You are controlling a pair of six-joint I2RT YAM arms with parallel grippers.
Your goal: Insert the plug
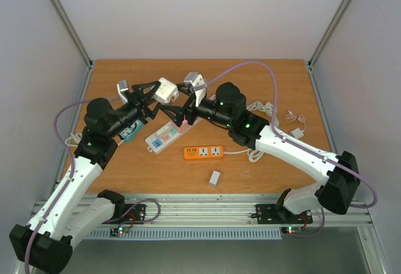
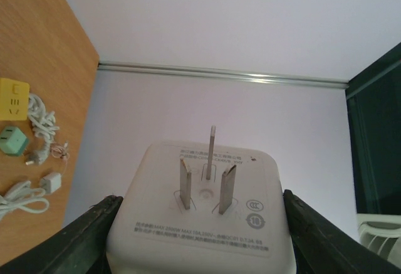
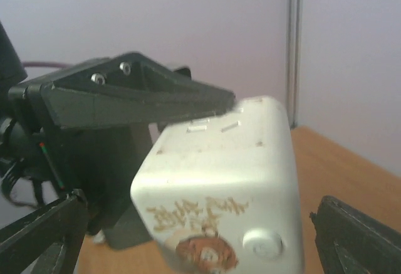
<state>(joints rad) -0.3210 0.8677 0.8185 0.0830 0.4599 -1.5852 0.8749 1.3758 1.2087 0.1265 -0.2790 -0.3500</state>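
My left gripper is shut on a white cube plug adapter and holds it in the air above the back of the table. In the left wrist view the adapter fills the space between the fingers, with its three metal prongs pointing toward the camera. My right gripper is open just right of the cube. In the right wrist view the cube sits between its wide-apart fingers, apart from them, with a left finger across its top.
A white power strip with pink and blue sockets lies below the grippers, an orange strip nearer the front, and a small white block in front of that. White cables and a charger lie right. A teal adapter lies left.
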